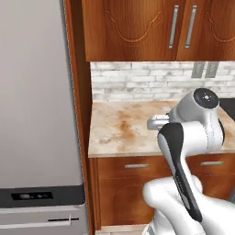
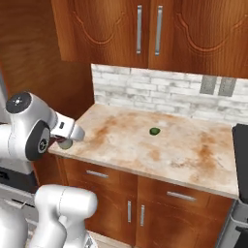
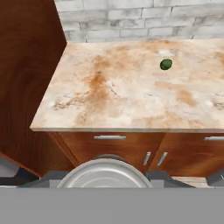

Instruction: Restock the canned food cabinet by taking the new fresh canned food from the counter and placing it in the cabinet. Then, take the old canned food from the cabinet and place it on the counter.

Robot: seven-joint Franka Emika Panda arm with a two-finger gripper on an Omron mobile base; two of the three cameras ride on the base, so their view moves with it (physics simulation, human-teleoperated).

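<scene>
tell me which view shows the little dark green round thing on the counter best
The hand view: the small green object sits unobstructed on the counter, seen from above. The right base view shows it smaller, near the backsplash. In the left base view the arm stands before that stretch of counter.

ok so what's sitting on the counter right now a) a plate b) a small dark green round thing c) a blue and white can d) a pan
b: a small dark green round thing lies on the counter toward the brick back wall, also seen in the hand view, with bare stone around it.
</scene>
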